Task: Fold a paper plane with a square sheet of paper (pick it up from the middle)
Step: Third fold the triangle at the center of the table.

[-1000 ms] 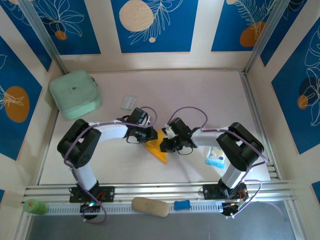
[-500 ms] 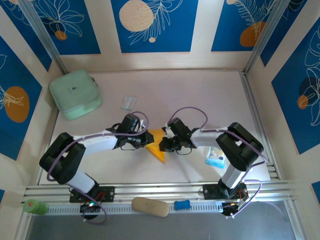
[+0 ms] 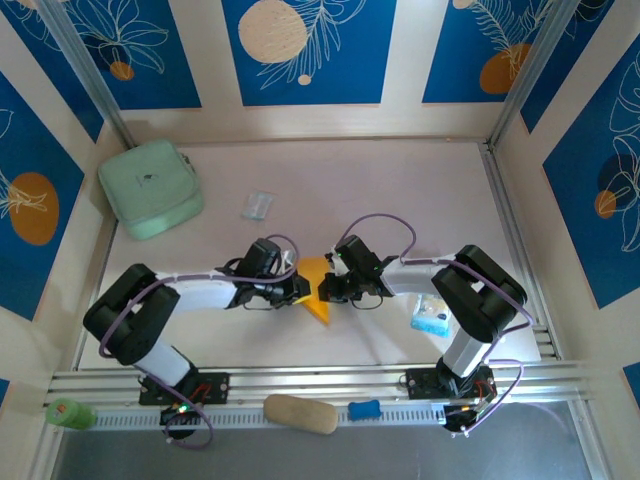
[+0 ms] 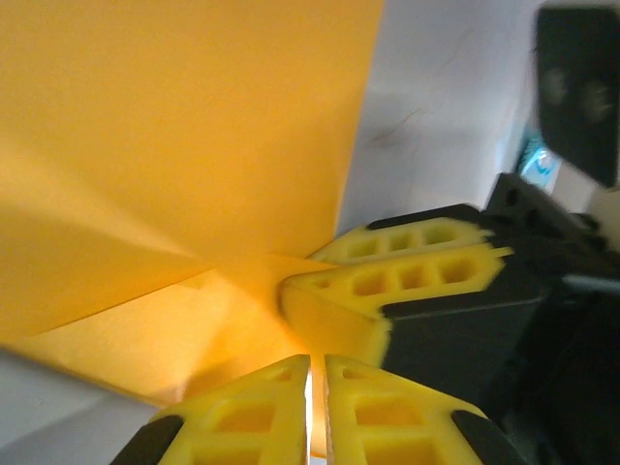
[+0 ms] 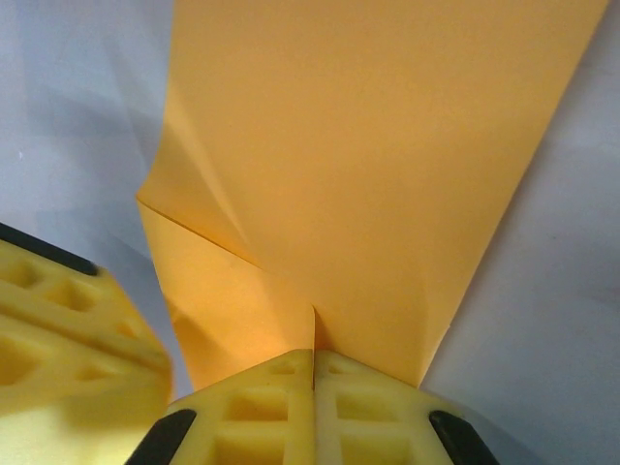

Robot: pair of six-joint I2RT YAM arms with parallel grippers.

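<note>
Top view: square sheet of paper, creased to pointed shape, lay mid-table, long axis far-to-near, tip toward arm bases. Left hand and right hand met at its middle from opposite sides, equally near.
Left wrist: left hand nearly pressed together, paper edge in slit, not yet pinched.
Right wrist: right hand pressed together, pinching raised fold.

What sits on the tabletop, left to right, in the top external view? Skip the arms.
mint-green pouch → clear plastic wrapper → folded orange-yellow paper → blue-and-white packet
</note>
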